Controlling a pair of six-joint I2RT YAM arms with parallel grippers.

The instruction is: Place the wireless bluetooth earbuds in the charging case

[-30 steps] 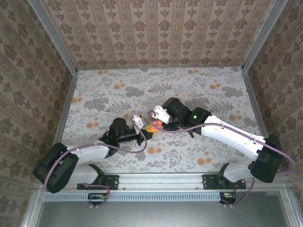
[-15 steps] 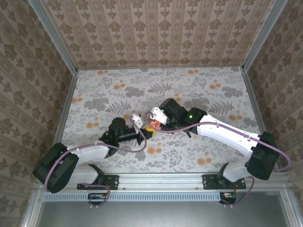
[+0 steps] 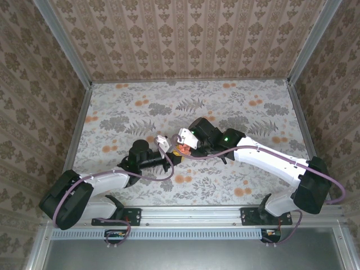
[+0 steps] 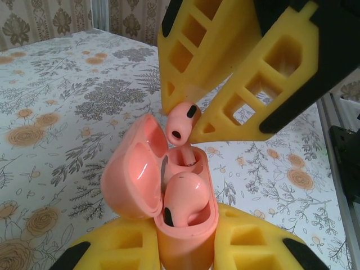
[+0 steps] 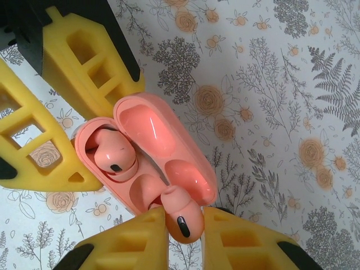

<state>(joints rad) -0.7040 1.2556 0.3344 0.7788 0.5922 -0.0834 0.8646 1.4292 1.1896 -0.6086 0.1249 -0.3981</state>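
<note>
Pink case [image 5: 163, 140], lid open, clamped steady in my left tool [image 4: 185, 253] so my right tool [image 5: 183, 228] can lower its pinched earbud [image 4: 181, 121] into the empty socket [image 5: 143, 188] (other earbud [image 4: 183, 197] seated).

Two pink earbuds on the count: first earbud [image 5: 183, 222] between the right pincer [image 5: 183, 209] tips, second earbud [image 5: 111, 153] just beyond them. One pink charging case [image 5: 166, 132]. Two pincers in all, left pincer [image 4: 185, 250] making the pair.
</note>
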